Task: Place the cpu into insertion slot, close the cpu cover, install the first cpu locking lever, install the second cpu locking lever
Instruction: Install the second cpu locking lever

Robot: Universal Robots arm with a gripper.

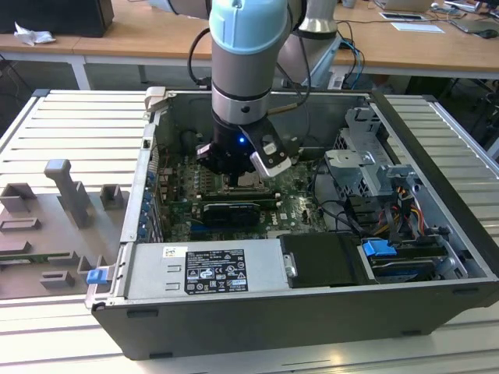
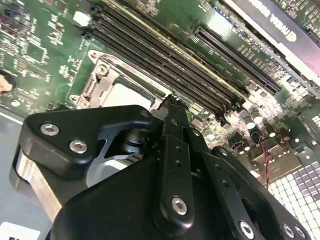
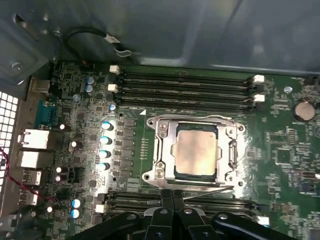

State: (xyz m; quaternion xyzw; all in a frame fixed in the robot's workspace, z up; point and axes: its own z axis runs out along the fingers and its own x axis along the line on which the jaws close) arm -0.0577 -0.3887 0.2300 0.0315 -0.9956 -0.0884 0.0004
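Observation:
The cpu, a pale silver square, lies in the insertion slot on the green board. The cpu cover, a silver frame, lies flat around it. A thin metal locking lever runs along the socket edge nearest my fingers. My gripper hovers at that edge with its two black fingers pressed together, and nothing shows between them. In the second wrist view the gripper hides part of the cpu. In the exterior view the gripper reaches down into the open case over the socket.
Long black memory slots flank the socket on two sides. A row of capacitors stands beside it. The case walls, a power supply, a drive cage and cables hem the arm in.

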